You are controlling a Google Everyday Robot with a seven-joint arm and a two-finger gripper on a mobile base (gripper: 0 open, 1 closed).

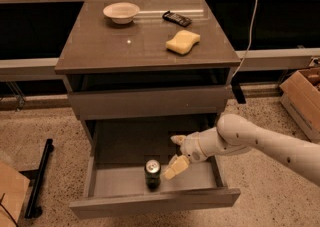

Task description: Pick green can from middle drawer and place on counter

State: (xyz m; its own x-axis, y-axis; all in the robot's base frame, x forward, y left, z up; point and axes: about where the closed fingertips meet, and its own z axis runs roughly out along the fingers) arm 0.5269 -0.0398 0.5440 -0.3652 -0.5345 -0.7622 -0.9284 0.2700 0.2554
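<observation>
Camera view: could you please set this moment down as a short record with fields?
small green drink can: upright on the drawer floor, near the front, silver top showing
wide grey-brown middle drawer: pulled open
gripper: inside the drawer, close beside the can on the picture's right, jaws open, not around it
glossy grey-brown counter: holds a pale bowl, a yellow sponge and a small black object
task state: can not yet lifted

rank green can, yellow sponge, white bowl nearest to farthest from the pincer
The pincer hangs open in the middle drawer.
1. Small green can, right beside it.
2. Yellow sponge, on the grey counter.
3. White bowl, counter's far corner.
</observation>
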